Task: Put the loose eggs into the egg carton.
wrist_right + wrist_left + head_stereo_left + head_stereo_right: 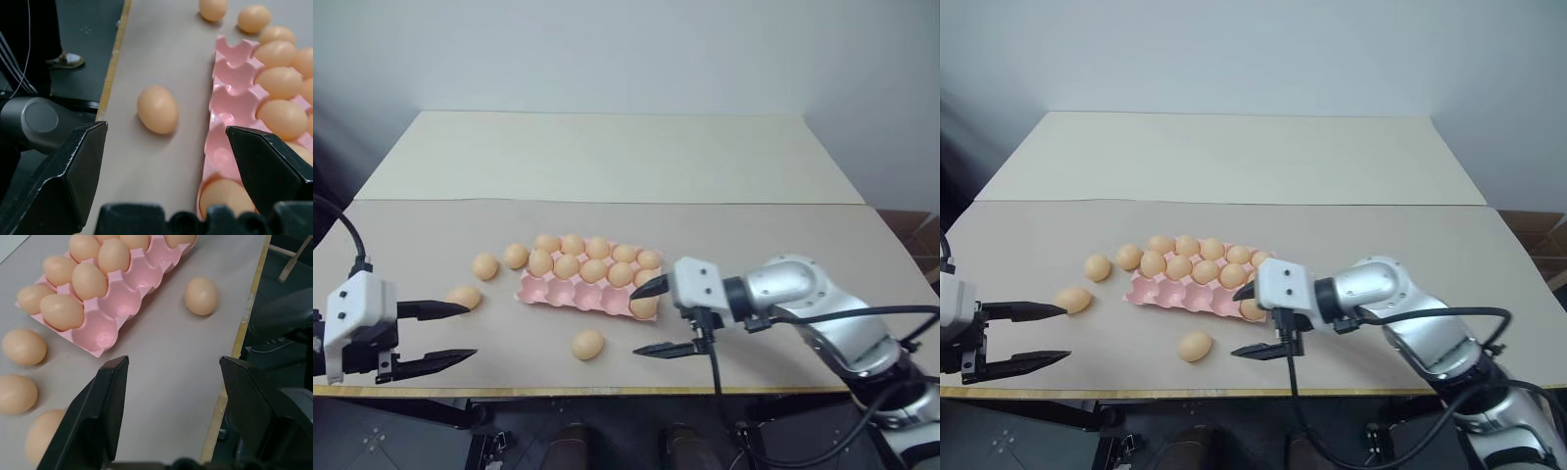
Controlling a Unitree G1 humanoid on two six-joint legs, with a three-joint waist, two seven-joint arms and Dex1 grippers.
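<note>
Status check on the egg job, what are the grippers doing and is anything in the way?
Left gripper open, empty. Right gripper open, empty, beside front loose egg. Egg carton front row mostly unfilled. Nothing in the way.

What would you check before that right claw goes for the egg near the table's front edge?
1. Right claw open and empty: ok.
2. Front egg lying free on the table, touching nothing: ok.
3. Claw lined up with it: ok, the right wrist view shows the egg ahead between the fingers, not yet reached.
4. Free cups in the carton: ok, the near row has several bare ones.
5. Left claw out of the way: ok, open and off to the left side.
6. Egg safe from rolling off the table edge: cannot tell; it lies close to it.
</note>
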